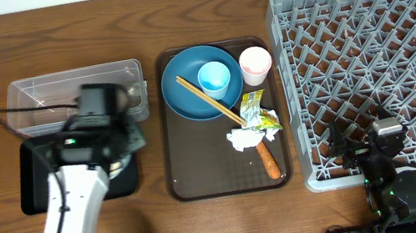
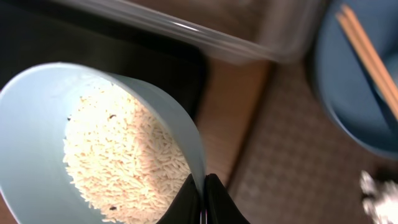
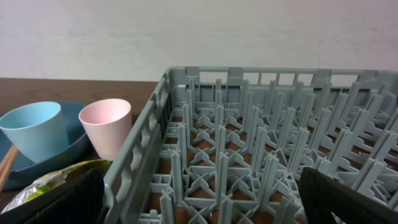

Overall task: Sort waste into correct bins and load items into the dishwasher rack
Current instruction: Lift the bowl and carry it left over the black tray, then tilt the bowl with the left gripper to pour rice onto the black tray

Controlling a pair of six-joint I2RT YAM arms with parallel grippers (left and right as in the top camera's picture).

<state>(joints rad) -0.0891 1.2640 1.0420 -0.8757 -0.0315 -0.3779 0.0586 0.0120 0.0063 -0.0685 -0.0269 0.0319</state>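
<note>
Pale-blue bowl (image 2: 177, 134), rigid, slick and heavy with loose white rice grains (image 2: 118, 155), hangs over the black tray (image 1: 34, 192) beside the clear tub (image 1: 28, 104), its thin rim pinched by the left pincer (image 2: 202, 199), while the right pincer (image 3: 199, 202) gapes wide at the dishwasher rack (image 3: 249, 124).
</note>
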